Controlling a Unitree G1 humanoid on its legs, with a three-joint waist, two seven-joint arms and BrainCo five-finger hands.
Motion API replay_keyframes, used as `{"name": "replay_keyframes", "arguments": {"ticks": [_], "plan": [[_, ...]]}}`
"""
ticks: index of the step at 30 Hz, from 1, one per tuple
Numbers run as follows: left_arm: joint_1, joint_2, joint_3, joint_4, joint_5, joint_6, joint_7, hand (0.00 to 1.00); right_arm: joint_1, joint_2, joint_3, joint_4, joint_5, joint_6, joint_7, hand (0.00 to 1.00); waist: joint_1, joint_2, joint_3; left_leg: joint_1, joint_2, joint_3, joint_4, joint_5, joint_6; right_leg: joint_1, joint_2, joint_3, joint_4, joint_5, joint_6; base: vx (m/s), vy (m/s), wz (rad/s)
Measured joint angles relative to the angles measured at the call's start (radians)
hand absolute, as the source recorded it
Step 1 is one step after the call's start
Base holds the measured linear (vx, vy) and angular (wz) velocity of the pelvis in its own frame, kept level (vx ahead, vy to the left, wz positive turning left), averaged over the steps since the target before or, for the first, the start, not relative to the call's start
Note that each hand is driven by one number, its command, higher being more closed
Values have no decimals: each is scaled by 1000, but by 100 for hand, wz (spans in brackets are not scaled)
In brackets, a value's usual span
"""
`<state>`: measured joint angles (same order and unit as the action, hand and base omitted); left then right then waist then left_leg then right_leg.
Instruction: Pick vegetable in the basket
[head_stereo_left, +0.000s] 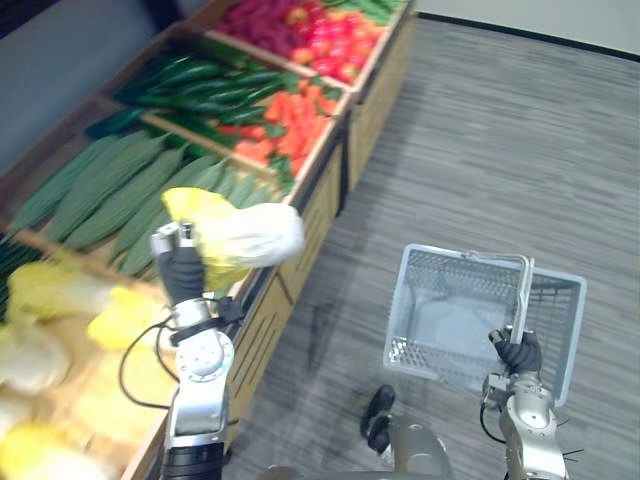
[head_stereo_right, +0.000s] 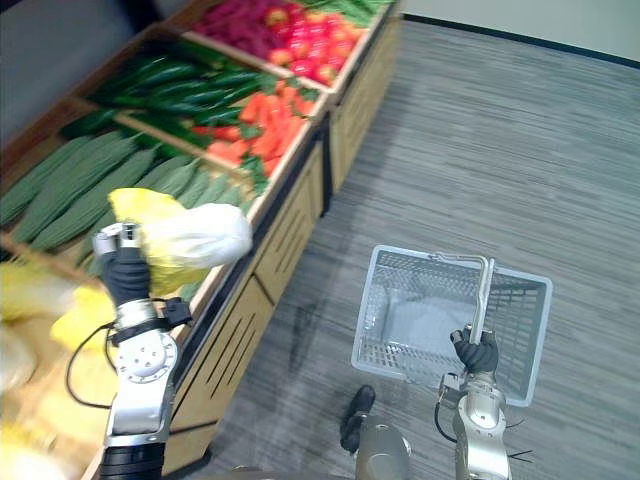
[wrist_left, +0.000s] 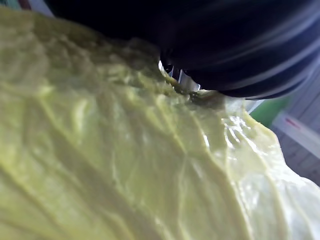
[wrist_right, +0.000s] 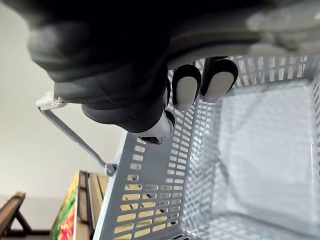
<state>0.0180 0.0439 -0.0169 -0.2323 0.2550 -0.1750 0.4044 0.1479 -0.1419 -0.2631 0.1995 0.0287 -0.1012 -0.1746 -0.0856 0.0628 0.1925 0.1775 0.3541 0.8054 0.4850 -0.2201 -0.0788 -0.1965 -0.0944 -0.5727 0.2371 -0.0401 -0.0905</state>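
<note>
Left hand grips the wrapped cabbage, held up over the produce stand's front edge. Right hand is clamped on the handle of the empty basket, well apart. Best play: swing across, hold the slick wrap firmly, lower past the rim before releasing.

Yellow-white cabbage, grey perforated basket

A wooden produce stand stands on a grey striped floor. Its sloping bins run in a row: pale yellow cabbages at the near end, then long light-green gourds, dark green cucumbers, orange vegetables, and red produce at the far end.
</note>
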Motion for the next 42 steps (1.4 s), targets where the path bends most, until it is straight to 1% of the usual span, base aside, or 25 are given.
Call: {"name": "replay_keyframes", "arguments": {"ticks": [1,2,3,4,5,6,7,8,9,10,11,12,13,14,15,17,19,21,24,27,30,32,33,37,42], "plan": [[0,-1,-47,24,0,-3,-18,100,-2,-14,23,-6,0,0,1,100,1,3,-2,-27,76,-8,176,41,59,19,29,45,10,-17,-11,264,-152,-113],[-3,-1,-67,39,-1,-6,-26,100,-2,-24,37,-13,1,0,1,100,2,3,-2,-36,105,-15,252,42,68,28,43,75,9,-22,-17,281,-94,-151],[-17,0,-111,81,-7,-7,-35,100,-3,-39,69,-50,3,1,1,100,3,1,-1,-91,126,-84,385,18,90,50,65,142,-5,-26,-20,173,-34,-123],[-23,0,-127,100,-7,-7,-36,100,-2,-44,82,-68,3,1,1,100,1,1,-1,-122,114,-130,412,-1,93,61,72,171,-17,-26,-20,264,2,-149],[-27,0,-148,130,-7,-7,-44,100,-4,-55,107,-96,11,1,4,100,7,0,-1,-169,77,-216,421,-35,82,88,81,226,-42,-26,-22,221,65,-138],[-26,1,-164,147,-7,-7,-56,100,-4,-67,137,-118,24,0,10,100,16,-1,-1,-203,40,-281,394,-52,69,111,87,285,-55,-24,-20,262,92,-142],[-26,4,-173,151,-6,-7,-56,100,-6,-72,153,-126,33,0,15,100,20,0,-1,-216,27,-305,371,-55,70,122,88,310,-61,-22,-16,167,98,-127],[-27,4,-180,153,-4,-7,-59,100,-13,-76,168,-138,43,0,26,100,20,-2,-1,-238,7,-336,326,-63,60,132,91,349,-68,-19,-12,189,155,-128],[-38,8,-185,165,-2,-7,-62,100,-33,-83,190,-146,64,-1,30,100,21,-2,-1,-277,-37,-391,229,-64,57,143,90,413,-73,-9,5,186,165,-123],[-47,10,-188,174,3,-7,-64,100,-40,-86,196,-146,76,-1,33,100,21,-1,-1,-290,-60,-424,185,-62,54,149,90,437,-78,-1,16,204,225,-132],[-64,10,-192,195,8,-8,-72,100,-43,-96,207,-146,96,-1,43,100,28,4,-5,-298,-108,-489,72,-49,31,157,89,471,-90,9,31,124,173,-94],[-70,11,-196,206,18,-7,-73,100,-40,-103,215,-146,110,-1,47,100,30,10,-9,-296,-127,-519,6,-27,10,159,93,490,-96,13,38,125,244,-115],[-85,12,-210,227,32,-7,-74,100,-37,-119,234,-146,125,-3,51,100,34,33,-24,-287,-144,-545,-111,68,6,158,111,528,-106,18,61,111,278,-89],[-101,22,-225,248,44,-7,-77,100,-35,-116,235,-139,131,-2,57,100,32,39,-31,-273,-147,-540,-144,64,17,161,114,552,-109,17,80,137,319,-76],[-128,42,-254,281,65,-6,-77,100,-26,-101,252,-137,145,-2,72,100,13,7,-41,-238,-188,-516,-211,80,34,161,78,573,-120,22,102,117,258,-39],[-153,64,-285,304,76,-4,-79,100,-19,-100,285,-137,161,-1,90,100,7,-8,-45,-204,-232,-478,-278,101,57,164,48,602,-152,39,128,90,214,-28],[-182,69,-309,323,94,0,-92,100,-17,-101,303,-136,168,0,99,100,3,-8,-45,-188,-262,-463,-313,112,73,174,24,611,-188,54,150,62,196,-14],[-213,78,-361,327,114,11,-111,100,-16,-100,334,-135,191,9,124,100,2,-10,-46,-177,-293,-445,-350,120,84,177,0,628,-218,70,167,37,174,-12],[-249,76,-430,394,151,14,-136,100,-17,-97,386,-135,209,22,153,100,1,-14,-48,-174,-311,-444,-369,122,88,181,-15,629,-239,81,177,23,115,-2],[-274,74,-495,477,175,24,-150,100,-25,-85,447,-135,241,30,173,100,0,-23,-52,-169,-316,-445,-384,126,94,181,-23,629,-243,81,177,0,0,0],[-279,46,-502,535,189,47,-160,100,-33,-67,487,-134,286,33,178,100,-6,-29,-53,-165,-326,-446,-409,138,98,175,-27,629,-243,81,177,0,0,0],[-281,46,-501,556,190,54,-159,100,-33,-61,503,-134,316,33,177,100,-5,-37,-53,-163,-329,-448,-418,142,98,173,-28,629,-244,81,177,-17,4,2],[-281,46,-501,569,190,57,-159,0,-33,-61,511,-134,320,34,177,100,-5,-41,-56,-163,-329,-449,-419,142,99,173,-29,628,-245,81,177,-33,-6,1],[-281,46,-501,639,198,80,-143,0,-33,-61,538,-134,373,37,175,100,-7,-69,-73,-162,-338,-456,-451,161,103,172,-31,627,-264,92,176,-17,-7,4],[-280,46,-499,717,211,102,-142,0,-33,-61,543,-135,394,37,175,100,-7,-81,-80,-162,-339,-461,-452,162,104,175,-31,623,-264,92,175,-12,-4,1]]}}
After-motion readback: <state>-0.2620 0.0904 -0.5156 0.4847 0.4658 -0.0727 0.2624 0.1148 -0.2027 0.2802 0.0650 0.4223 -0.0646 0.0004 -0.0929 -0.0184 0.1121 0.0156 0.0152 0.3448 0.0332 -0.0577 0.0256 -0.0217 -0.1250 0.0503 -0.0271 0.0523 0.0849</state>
